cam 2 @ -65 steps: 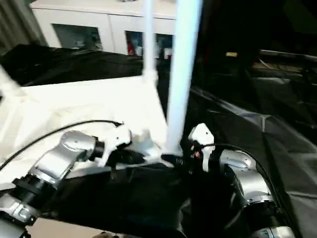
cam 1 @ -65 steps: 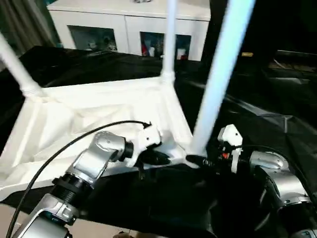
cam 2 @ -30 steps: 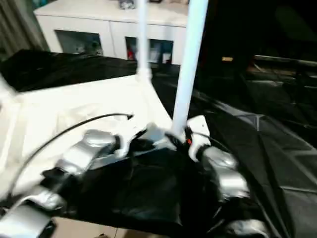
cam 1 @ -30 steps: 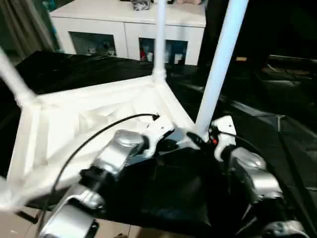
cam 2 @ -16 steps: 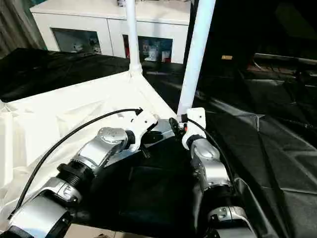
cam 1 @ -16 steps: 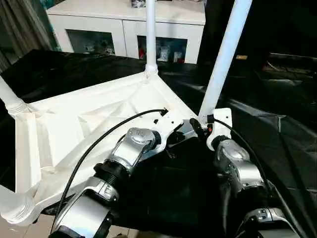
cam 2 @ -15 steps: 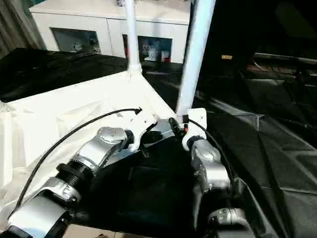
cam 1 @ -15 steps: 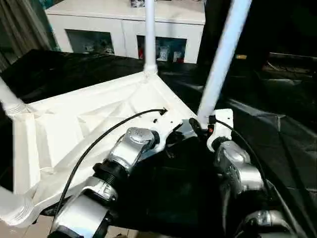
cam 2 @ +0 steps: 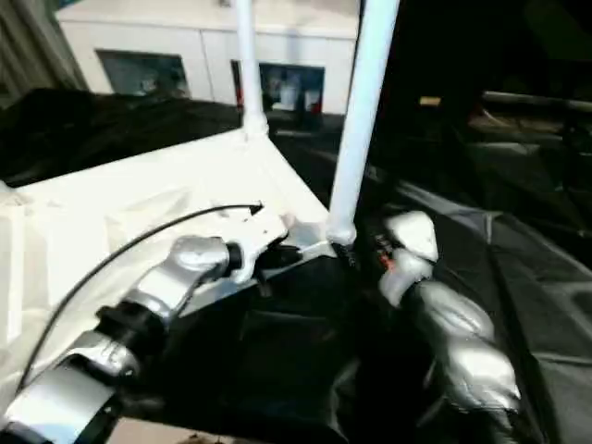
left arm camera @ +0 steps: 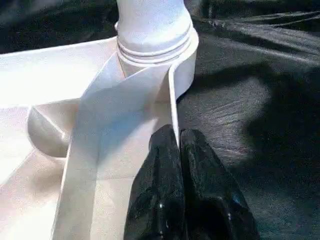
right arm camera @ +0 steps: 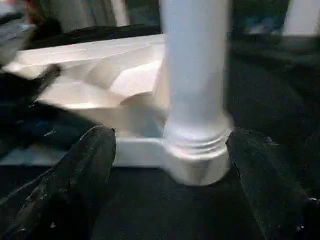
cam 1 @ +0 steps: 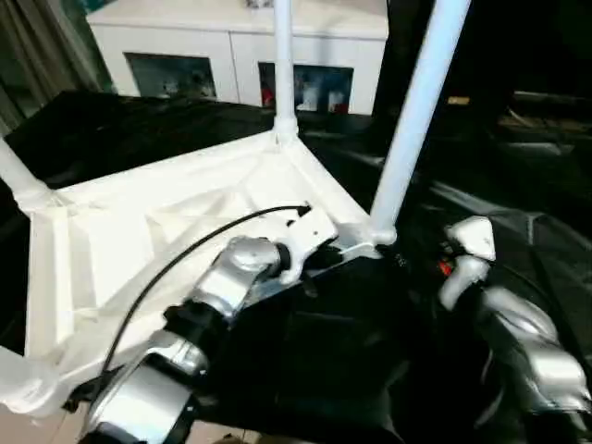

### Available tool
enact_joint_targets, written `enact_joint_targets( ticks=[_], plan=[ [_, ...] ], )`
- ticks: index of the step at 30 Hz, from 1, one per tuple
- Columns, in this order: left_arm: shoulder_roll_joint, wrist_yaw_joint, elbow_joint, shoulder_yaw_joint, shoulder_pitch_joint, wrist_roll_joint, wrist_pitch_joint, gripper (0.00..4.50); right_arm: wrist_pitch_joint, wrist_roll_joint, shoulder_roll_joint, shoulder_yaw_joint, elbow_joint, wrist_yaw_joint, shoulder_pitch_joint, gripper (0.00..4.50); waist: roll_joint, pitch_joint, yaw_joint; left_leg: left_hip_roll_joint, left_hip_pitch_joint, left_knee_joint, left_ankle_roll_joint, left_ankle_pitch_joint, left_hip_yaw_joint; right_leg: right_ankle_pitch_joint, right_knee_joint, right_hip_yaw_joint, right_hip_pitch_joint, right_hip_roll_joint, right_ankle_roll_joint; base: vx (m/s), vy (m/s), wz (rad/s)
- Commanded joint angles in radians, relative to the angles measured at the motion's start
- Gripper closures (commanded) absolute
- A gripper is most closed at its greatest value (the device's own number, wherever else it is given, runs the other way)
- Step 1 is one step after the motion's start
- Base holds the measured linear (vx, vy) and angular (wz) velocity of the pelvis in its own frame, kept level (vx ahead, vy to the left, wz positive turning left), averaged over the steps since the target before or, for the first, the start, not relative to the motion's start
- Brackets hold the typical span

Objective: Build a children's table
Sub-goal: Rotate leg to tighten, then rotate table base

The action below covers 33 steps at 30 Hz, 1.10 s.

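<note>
Right claw (right arm camera: 165, 165) now backed off near leg (cam 1: 413, 120), fingers wide apart, holding nothing. Left claw (left arm camera: 179, 145) closed, tips on tabletop (cam 1: 139, 240) rim by corner socket. Tabletop upside down on black-covered bench (cam 1: 518, 222), legs up.

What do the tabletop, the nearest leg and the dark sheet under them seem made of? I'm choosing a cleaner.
Tabletop: likely moulded white plastic, smooth, with ribbed underside. Nearest leg: white glossy tube, probably plastic; threaded collar at its base. Sheet: looks like thin black plastic film, creased and shiny.
</note>
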<state>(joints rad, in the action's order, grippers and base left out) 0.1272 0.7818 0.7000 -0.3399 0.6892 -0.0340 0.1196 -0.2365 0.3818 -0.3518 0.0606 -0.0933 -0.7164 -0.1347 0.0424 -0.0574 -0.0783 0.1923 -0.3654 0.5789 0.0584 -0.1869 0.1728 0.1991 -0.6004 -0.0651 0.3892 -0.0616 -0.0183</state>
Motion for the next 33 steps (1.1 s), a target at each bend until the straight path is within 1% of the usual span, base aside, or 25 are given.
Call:
enact_joint_targets(
  ticks=[1,2,3,4,6,7,8,9,10,11,12,13,14,15,16,17,18,23,24,26,27,29,30,32,33],
  plan=[
    [0.001,0.057,-0.087,0.033,-0.011,0.072,0.006,3.95,-0.031,0.034,-0.020,-0.022,0.058,-0.053,0.005,0.61,-0.026,0.065,-0.008,0.035,-0.002,-0.052,-0.110,-0.102,-0.009,0.133,0.074,0.048,-0.059,-0.084,-0.204,0.000,0.000,0.00],
    [0.011,0.083,-0.116,0.039,-0.017,0.089,0.040,3.95,-0.040,0.041,-0.032,-0.032,0.075,-0.072,0.011,0.61,-0.024,0.066,-0.010,0.036,-0.002,-0.051,-0.107,-0.097,-0.009,0.136,0.071,0.047,-0.059,-0.086,-0.209,0.000,0.000,0.00],
    [0.030,0.109,-0.161,0.042,-0.028,0.102,0.068,3.89,-0.049,0.048,-0.039,-0.042,0.089,-0.085,0.012,0.61,-0.017,0.069,-0.014,0.039,0.000,-0.050,-0.106,-0.092,-0.008,0.138,0.071,0.048,-0.052,-0.084,-0.212,0.000,0.000,0.00],
    [0.030,0.109,-0.161,0.042,-0.028,0.102,0.068,3.74,-0.049,0.048,-0.039,-0.042,0.089,-0.085,0.012,0.61,-0.017,0.070,-0.014,0.043,0.001,-0.051,-0.102,-0.085,-0.010,0.109,0.066,0.049,-0.052,-0.083,-0.221,0.000,0.000,0.00],
    [0.075,0.148,-0.278,0.051,-0.055,0.133,0.159,3.51,-0.057,0.048,-0.026,-0.054,0.093,-0.072,-0.009,0.61,-0.017,0.070,-0.013,0.043,-0.002,-0.049,-0.101,-0.072,-0.011,0.051,0.056,0.047,-0.050,-0.080,-0.232,0.000,0.000,0.00],
    [0.075,0.148,-0.278,0.051,-0.055,0.133,0.159,3.50,-0.057,0.048,-0.026,-0.054,0.093,-0.072,-0.009,0.61,-0.015,0.073,-0.012,0.043,-0.001,-0.049,-0.099,-0.069,-0.012,0.042,0.053,0.047,-0.050,-0.082,-0.237,0.000,0.000,0.00],
    [0.141,0.194,-0.401,0.058,-0.089,0.160,0.268,3.35,-0.063,0.046,0.005,-0.061,0.081,-0.041,-0.044,0.61,-0.023,0.072,-0.008,0.040,-0.005,-0.049,-0.098,-0.063,-0.011,0.032,0.050,0.047,-0.053,-0.081,-0.237,0.000,0.000,0.00],
    [0.165,0.207,-0.436,0.058,-0.100,0.167,0.300,3.21,-0.069,0.045,0.017,-0.061,0.078,-0.035,-0.054,0.61,-0.019,0.070,-0.002,0.036,-0.010,-0.049,-0.096,-0.054,-0.011,0.036,0.048,0.047,-0.051,-0.078,-0.235,0.000,0.000,0.00],
    [0.168,0.209,-0.441,0.058,-0.102,0.168,0.303,3.11,-0.070,0.045,0.018,-0.061,0.078,-0.034,-0.056,0.61,-0.017,0.070,-0.002,0.037,-0.003,-0.047,-0.091,-0.067,-0.009,0.050,0.050,0.047,-0.046,-0.078,-0.235,0.000,0.000,0.00],
    [0.201,0.220,-0.487,0.063,-0.120,0.178,0.345,3.06,-0.075,0.042,0.033,-0.072,0.074,-0.032,-0.070,0.61,-0.017,0.067,0.001,0.034,-0.004,-0.047,-0.091,-0.077,-0.007,0.072,0.055,0.048,-0.045,-0.076,-0.232,0.000,0.000,0.00],
    [0.270,0.249,-0.580,0.065,-0.161,0.192,0.423,3.06,-0.079,0.033,0.066,-0.098,0.060,-0.030,-0.098,0.61,-0.022,0.067,-0.002,0.035,-0.001,-0.049,-0.083,-0.088,-0.006,0.110,0.056,0.049,-0.045,-0.078,-0.226,0.000,0.000,0.00],
    [0.286,0.256,-0.604,0.066,-0.172,0.195,0.444,2.90,-0.081,0.033,0.072,-0.104,0.058,-0.030,-0.104,0.61,-0.025,0.067,0.000,0.040,0.000,-0.051,-0.071,-0.092,-0.008,0.120,0.050,0.050,-0.045,-0.081,-0.228,0.000,0.000,0.00],
    [0.309,0.266,-0.629,0.065,-0.187,0.194,0.463,2.90,-0.079,0.026,0.084,-0.110,0.047,-0.020,-0.115,0.61,-0.019,0.060,0.007,0.035,-0.007,-0.057,-0.062,-0.108,-0.009,0.177,0.057,0.047,-0.044,-0.076,-0.210,0.000,0.000,0.00],
    [0.331,0.271,-0.657,0.065,-0.202,0.194,0.485,2.76,-0.081,0.026,0.094,-0.114,0.038,-0.013,-0.124,0.61,-0.021,0.060,0.008,0.037,0.007,-0.055,-0.047,-0.134,-0.006,0.212,0.064,0.051,-0.035,-0.075,-0.200,0.000,0.000,0.00],
    [0.352,0.276,-0.683,0.064,-0.219,0.196,0.508,2.63,-0.081,0.024,0.104,-0.121,0.026,-0.008,-0.135,0.61,-0.016,0.061,0.008,0.037,0.004,-0.056,-0.037,-0.128,-0.008,0.213,0.061,0.051,-0.038,-0.075,-0.196,0.000,0.000,0.00],
    [0.366,0.280,-0.703,0.064,-0.233,0.200,0.524,2.63,-0.081,0.021,0.112,-0.127,0.017,-0.006,-0.142,0.61,-0.023,0.058,0.008,0.037,0.005,-0.058,-0.037,-0.130,-0.006,0.218,0.065,0.051,-0.035,-0.071,-0.191,0.000,0.000,0.00],
    [0.392,0.281,-0.757,0.062,-0.273,0.214,0.560,2.47,-0.072,0.008,0.133,-0.148,-0.013,-0.006,-0.163,0.61,-0.016,0.062,0.005,0.038,0.008,-0.058,-0.031,-0.124,-0.007,0.201,0.060,0.052,-0.034,-0.071,-0.194,0.000,0.000,0.00],
    [0.388,0.232,-0.824,0.048,-0.333,0.203,0.599,2.10,-0.020,-0.059,0.187,-0.176,-0.100,0.052,-0.214,0.61,-0.017,0.065,0.002,0.037,0.006,-0.055,-0.017,-0.098,-0.006,0.105,0.049,0.053,-0.036,-0.071,-0.212,0.000,0.000,0.00],
    [0.367,0.188,-0.816,0.046,-0.347,0.171,0.584,2.10,-0.005,-0.098,0.218,-0.169,-0.163,0.130,-0.250,0.61,-0.016,0.065,0.002,0.035,0.006,-0.055,-0.011,-0.095,-0.005,0.094,0.049,0.053,-0.035,-0.070,-0.213,0.000,0.000,0.00],
    [0.359,0.144,-0.824,0.041,-0.360,0.151,0.595,1.76,0.004,-0.137,0.243,-0.155,-0.231,0.221,-0.290,0.61,-0.019,0.065,0.004,0.033,0.004,-0.055,0.005,-0.098,-0.006,0.106,0.049,0.054,-0.039,-0.072,-0.211,0.000,0.000,0.00],
    [0.356,0.127,-0.827,0.036,-0.371,0.143,0.601,1.76,0.005,-0.155,0.258,-0.140,-0.275,0.284,-0.315,0.61,-0.021,0.064,0.006,0.031,0.004,-0.056,0.008,-0.099,-0.005,0.113,0.050,0.054,-0.040,-0.070,-0.207,0.000,0.000,0.00],
    [0.358,0.109,-0.839,0.026,-0.391,0.132,0.615,1.69,0.017,-0.158,0.281,-0.106,-0.340,0.374,-0.354,0.61,-0.020,0.065,0.007,0.029,0.005,-0.056,0.016,-0.104,-0.005,0.127,0.050,0.055,-0.040,-0.070,-0.198,0.000,0.000,0.00],
    [0.361,0.100,-0.850,0.023,-0.401,0.130,0.629,1.42,0.028,-0.154,0.289,-0.091,-0.367,0.409,-0.371,0.61,-0.020,0.066,0.007,0.031,0.006,-0.056,0.016,-0.103,-0.005,0.118,0.048,0.056,-0.040,-0.070,-0.193,0.000,0.000,0.00],
    [0.365,0.099,-0.861,0.022,-0.407,0.133,0.640,1.31,0.034,-0.157,0.290,-0.082,-0.389,0.436,-0.384,0.61,-0.019,0.068,0.007,0.030,0.007,-0.054,0.015,-0.101,-0.005,0.106,0.046,0.055,-0.039,-0.068,-0.193,0.000,0.000,0.00],
    [0.372,0.099,-0.878,0.018,-0.416,0.135,0.652,1.26,0.052,-0.159,0.287,-0.048,-0.434,0.500,-0.409,0.61,-0.021,0.067,0.005,0.030,0.008,-0.054,0.013,-0.100,-0.004,0.094,0.046,0.055,-0.038,-0.066,-0.188,0.000,0.000,0.00]
  ],
)
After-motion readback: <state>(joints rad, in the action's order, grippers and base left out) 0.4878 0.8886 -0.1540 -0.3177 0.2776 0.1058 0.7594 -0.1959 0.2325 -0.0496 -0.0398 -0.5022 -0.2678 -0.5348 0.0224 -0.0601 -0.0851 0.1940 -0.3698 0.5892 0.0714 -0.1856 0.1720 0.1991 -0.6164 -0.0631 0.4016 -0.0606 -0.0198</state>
